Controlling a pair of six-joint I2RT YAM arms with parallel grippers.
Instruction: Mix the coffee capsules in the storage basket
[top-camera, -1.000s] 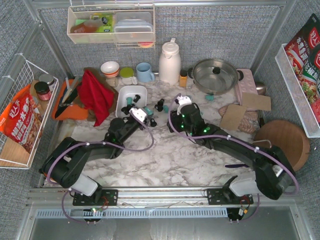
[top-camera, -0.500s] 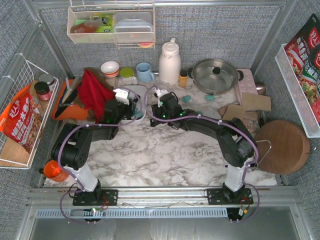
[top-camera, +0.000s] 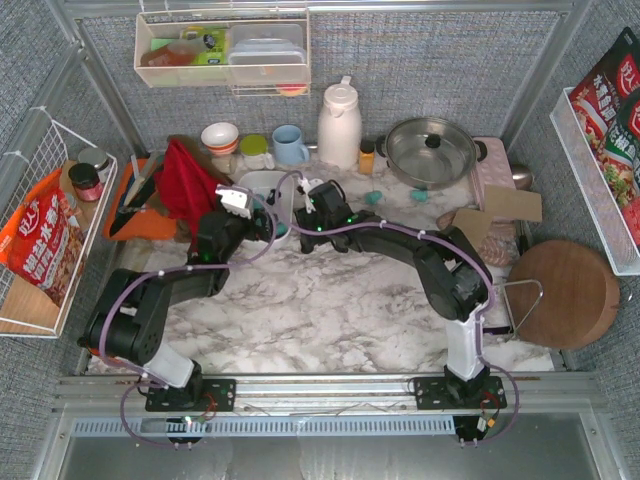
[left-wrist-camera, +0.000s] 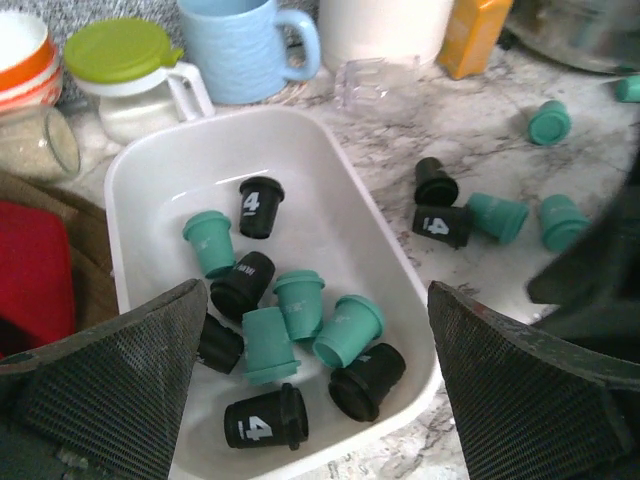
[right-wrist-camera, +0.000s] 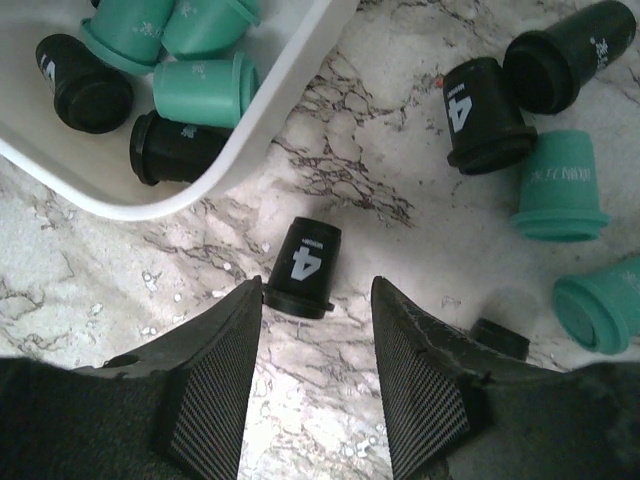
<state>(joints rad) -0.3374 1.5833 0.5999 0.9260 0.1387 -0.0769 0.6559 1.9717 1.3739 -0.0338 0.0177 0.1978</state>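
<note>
The white storage basket (left-wrist-camera: 335, 215) holds several teal and black coffee capsules (left-wrist-camera: 300, 305) lying mixed on their sides. My left gripper (left-wrist-camera: 316, 325) hangs over its near end, open wide, nothing between the fingers. More capsules lie on the marble to its right, black ones (left-wrist-camera: 442, 222) and teal ones (left-wrist-camera: 497, 214). My right gripper (right-wrist-camera: 316, 292) is open low over the marble beside the basket's corner (right-wrist-camera: 285, 85). A black capsule marked 4 (right-wrist-camera: 304, 264) lies at its fingertips, ungripped. From above, both grippers meet at the basket (top-camera: 258, 183).
Behind the basket stand a blue mug (left-wrist-camera: 245, 50), a green-lidded jar (left-wrist-camera: 125, 60) and a black-capped orange bottle (left-wrist-camera: 470, 35). A red cloth (top-camera: 185, 185) lies left of it. A white thermos (top-camera: 339, 125) and a steel pot (top-camera: 430, 150) stand at the back.
My left gripper came up to the basket and has opened wide over it. The right arm swung left from mid-table to the basket's right side.
</note>
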